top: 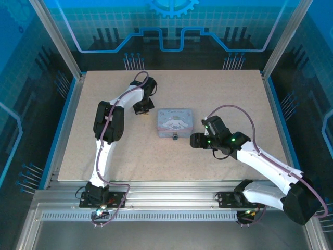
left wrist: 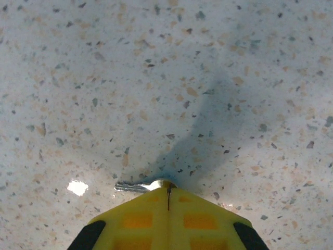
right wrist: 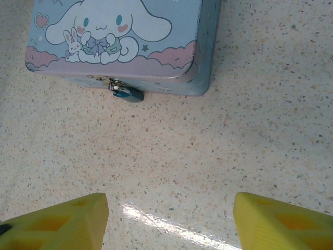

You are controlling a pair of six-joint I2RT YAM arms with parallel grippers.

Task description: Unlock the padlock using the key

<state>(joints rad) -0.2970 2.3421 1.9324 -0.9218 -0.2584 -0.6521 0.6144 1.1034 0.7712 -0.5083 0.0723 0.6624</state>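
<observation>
My left gripper (left wrist: pixel 168 190) is down at the tabletop with its yellow fingers pressed together. The silver key (left wrist: pixel 136 186) has its head pinched at their tips and its blade pointing left, low over the surface. From above, the left gripper (top: pixel 141 108) is left of the tin. The small bluish padlock (right wrist: pixel 127 94) hangs on the hasp at the tin's near side, also seen from above as the padlock (top: pixel 175 137). My right gripper (right wrist: pixel 169 219) is open, empty, and a short way in front of the padlock. The top view puts the right gripper (top: pixel 195 139) just right of it.
The pale blue tin (top: pixel 174 123) with a white cartoon figure sits mid-table, its lid (right wrist: pixel 130 36) closed. Speckled tabletop (top: pixel 218 88) lies all around it. Metal posts and blue panels fence the table's sides.
</observation>
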